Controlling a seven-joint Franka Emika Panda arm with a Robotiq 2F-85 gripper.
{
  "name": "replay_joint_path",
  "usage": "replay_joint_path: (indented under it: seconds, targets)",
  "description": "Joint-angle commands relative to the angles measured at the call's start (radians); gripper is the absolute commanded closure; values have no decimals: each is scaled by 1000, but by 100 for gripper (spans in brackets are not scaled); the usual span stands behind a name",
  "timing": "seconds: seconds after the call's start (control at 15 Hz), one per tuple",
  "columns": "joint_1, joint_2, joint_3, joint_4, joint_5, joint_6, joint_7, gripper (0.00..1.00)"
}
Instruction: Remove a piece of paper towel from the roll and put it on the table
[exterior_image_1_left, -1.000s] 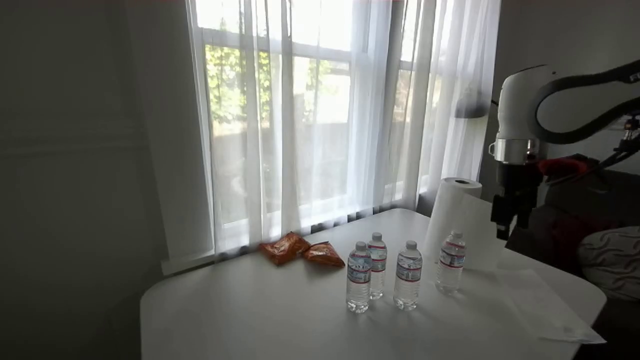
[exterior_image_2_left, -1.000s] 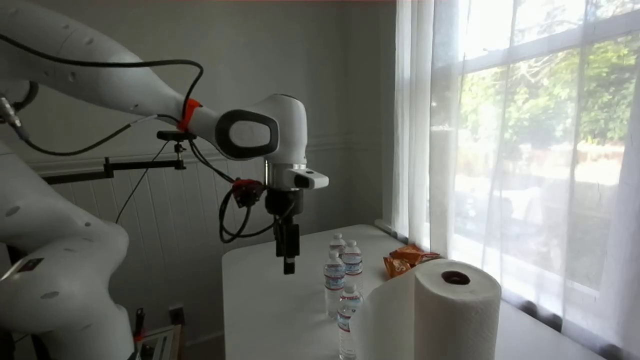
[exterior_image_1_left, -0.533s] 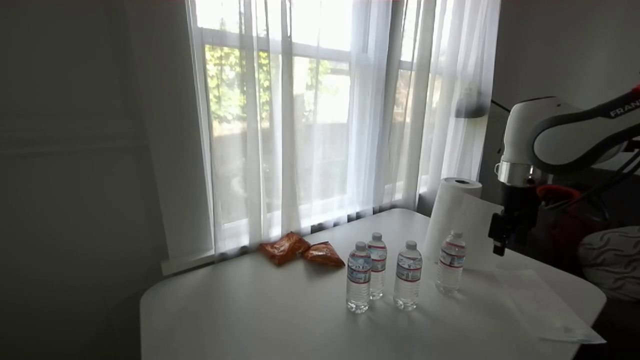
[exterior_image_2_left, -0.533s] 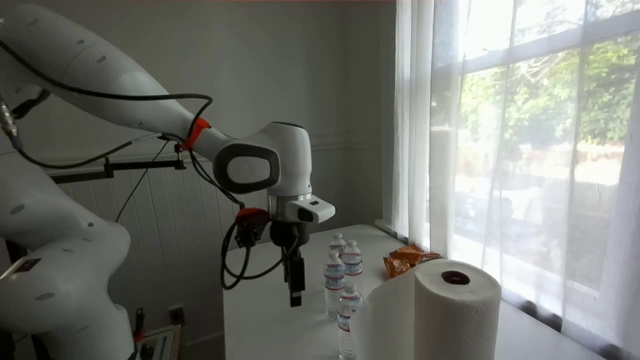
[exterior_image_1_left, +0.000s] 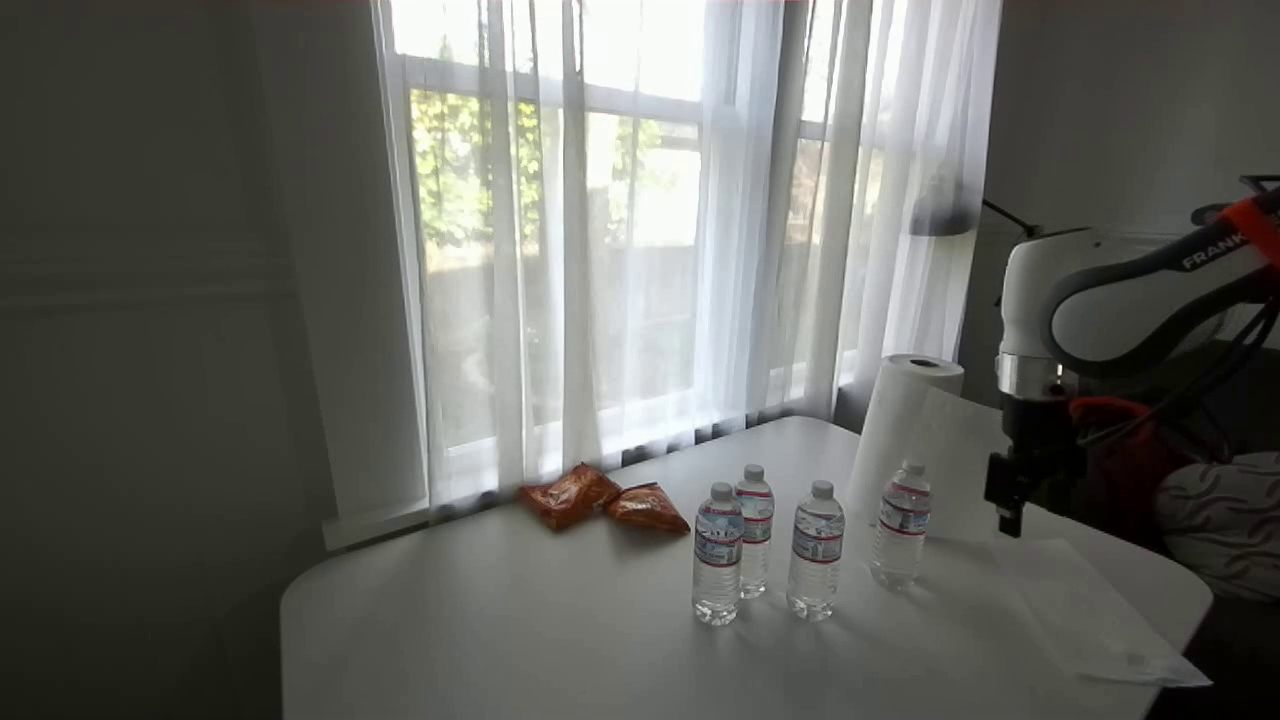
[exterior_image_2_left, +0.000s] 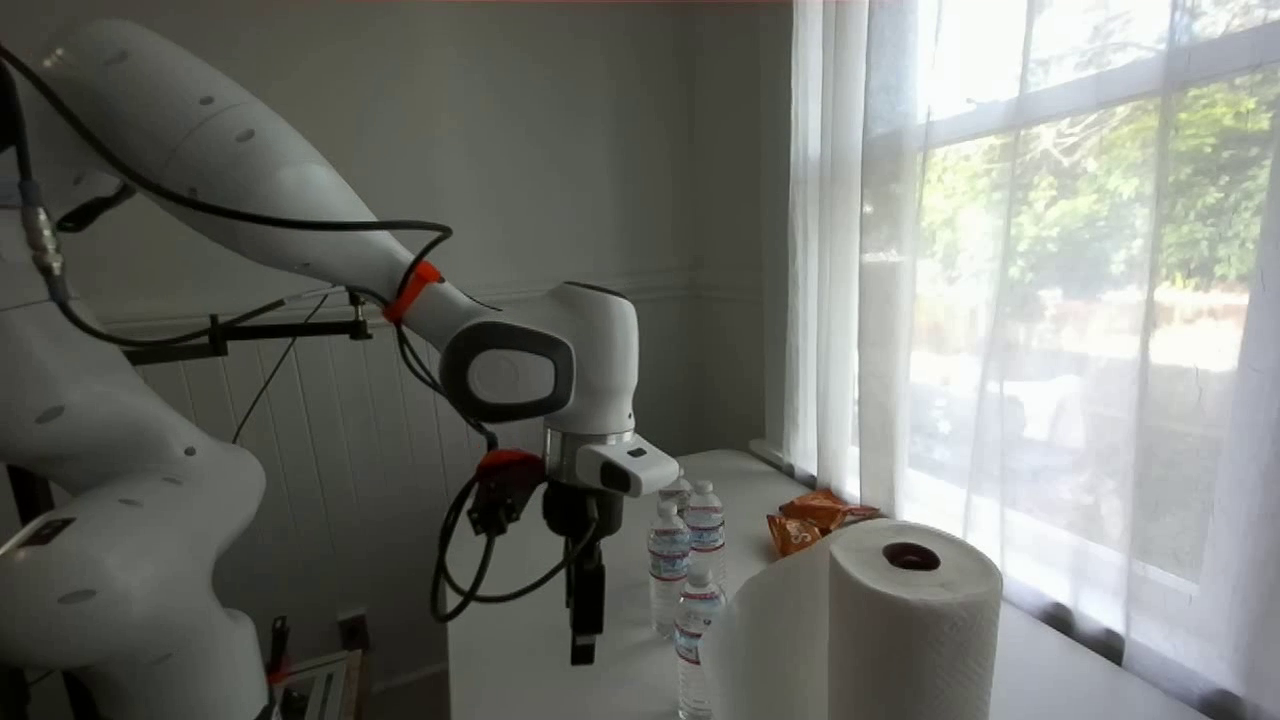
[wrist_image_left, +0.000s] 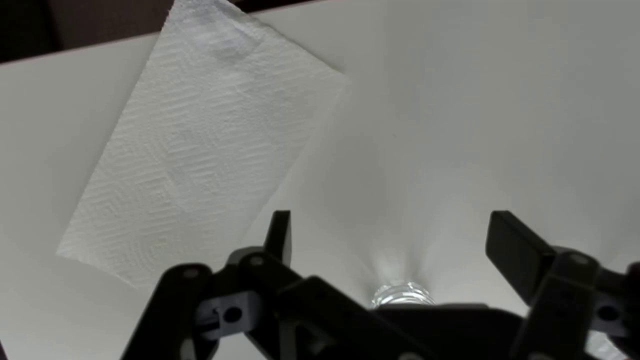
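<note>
Currently, your black end effector (wrist_image_left: 390, 230) hangs spread above the smooth pale-grey table (wrist_image_left: 475, 125).
Embossed white paper-towel sheet (wrist_image_left: 210, 135) lies on it, one corner past the edge.

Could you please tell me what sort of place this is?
It is probably a room in a home, perhaps a dining corner. The signs are sheer white curtains, a pale round-cornered table bearing a paper towel roll, and what looks like a patterned cushion.
</note>
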Motion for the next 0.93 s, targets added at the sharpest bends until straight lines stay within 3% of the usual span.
replay_joint_path:
  seconds: [0.0, 0.53, 0.87]
  targets:
    - [-37, 90, -16, -26, -55, 112, 17, 0]
    - [-92, 305, -55, -42, -185, 408, 80, 0]
    - [-82, 419, -101, -22, -259, 489, 146, 0]
